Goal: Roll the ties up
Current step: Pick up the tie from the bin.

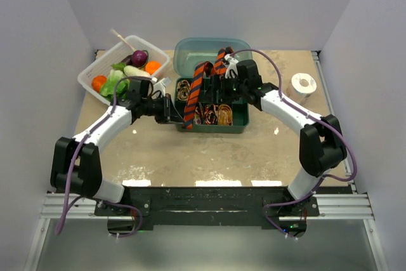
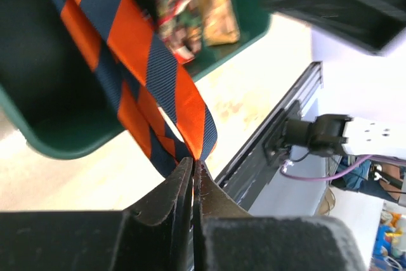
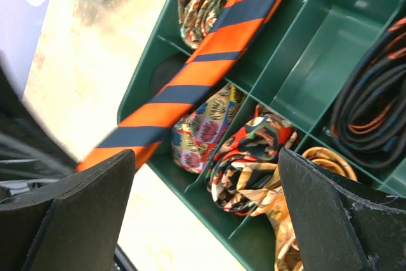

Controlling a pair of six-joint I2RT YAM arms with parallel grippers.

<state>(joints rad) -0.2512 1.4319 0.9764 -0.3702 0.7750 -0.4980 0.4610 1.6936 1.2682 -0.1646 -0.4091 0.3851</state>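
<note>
Nearest in, the left gripper (image 2: 196, 164) sits at the near-left corner of the green tray (image 2: 57, 147), its 2 fingers squeezed almost together, and the tip of the striped tie (image 2: 127, 49) is pinched right between them. From that pinch the orange and navy band rises across the tray's rim and runs diagonally over the compartments toward the far side. Over the middle of the tray hangs the right gripper (image 3: 206, 157), jaws spread wide with nothing in them, the striped tie passing underneath. Below it, rolled ties (image 3: 247, 157) in red, gold and brown patterns sit in the near compartments, a dark coil (image 3: 374, 112) fills one on the right, and another compartment is bare green. Beyond the tray a clear tub (image 1: 190, 52) touches its far edge. Far left on the table (image 1: 209, 157) stands a white basket (image 1: 95, 71) of vegetables; far right, well apart, lies a tape roll (image 1: 303, 84).
</note>
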